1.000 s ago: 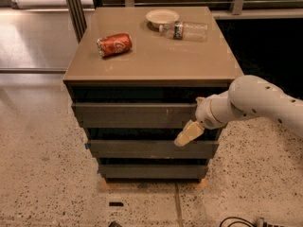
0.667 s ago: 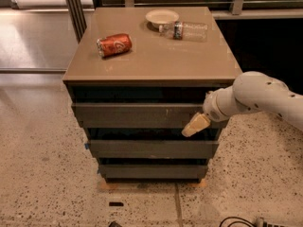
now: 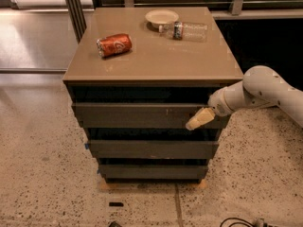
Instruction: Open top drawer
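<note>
The top drawer (image 3: 142, 116) is the widest dark grey-brown front, just under the tan cabinet top, with small pale scratches right of centre. It looks closed or nearly so. My gripper (image 3: 200, 119) comes in from the right on a white arm (image 3: 258, 91). Its pale tan tip lies against the right end of the top drawer front, pointing down and left.
On the cabinet top (image 3: 156, 56) lie a red can (image 3: 114, 45) on its side, a white bowl (image 3: 162, 17) and a clear bottle (image 3: 185, 30) on its side. Two narrower dark drawer fronts (image 3: 152, 149) sit below. Speckled floor lies around; a dark rail stands behind.
My gripper has moved right and slightly down along the drawer front, from right of centre to the top drawer's right end. The drawer has not visibly moved.
</note>
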`<state>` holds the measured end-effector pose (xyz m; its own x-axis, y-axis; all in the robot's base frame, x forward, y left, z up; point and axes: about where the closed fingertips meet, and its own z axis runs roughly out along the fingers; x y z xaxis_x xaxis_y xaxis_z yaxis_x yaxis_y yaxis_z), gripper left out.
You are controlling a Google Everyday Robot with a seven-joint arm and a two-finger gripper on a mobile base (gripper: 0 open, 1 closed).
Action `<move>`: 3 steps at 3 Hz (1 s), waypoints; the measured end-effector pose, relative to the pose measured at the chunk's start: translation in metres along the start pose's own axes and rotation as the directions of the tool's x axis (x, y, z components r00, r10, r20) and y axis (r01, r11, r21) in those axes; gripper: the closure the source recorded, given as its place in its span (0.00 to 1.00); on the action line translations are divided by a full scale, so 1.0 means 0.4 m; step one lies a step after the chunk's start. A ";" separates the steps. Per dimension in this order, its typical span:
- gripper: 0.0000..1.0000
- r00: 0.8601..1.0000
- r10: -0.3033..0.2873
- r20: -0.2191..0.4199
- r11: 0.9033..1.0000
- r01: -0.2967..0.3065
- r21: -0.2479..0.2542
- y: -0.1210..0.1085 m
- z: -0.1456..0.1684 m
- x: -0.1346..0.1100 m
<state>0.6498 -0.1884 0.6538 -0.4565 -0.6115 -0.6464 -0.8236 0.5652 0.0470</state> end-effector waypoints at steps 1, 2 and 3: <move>0.00 1.000 0.000 0.000 1.000 0.000 0.000 0.001 -0.011 -0.009; 0.00 1.000 0.000 0.023 1.000 0.001 -0.031 0.007 -0.011 -0.021; 0.00 1.000 0.000 0.023 1.000 0.001 -0.031 0.007 -0.011 -0.021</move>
<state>0.6498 -0.1843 0.6626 -0.4487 -0.5987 -0.6635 -0.8340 0.5473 0.0702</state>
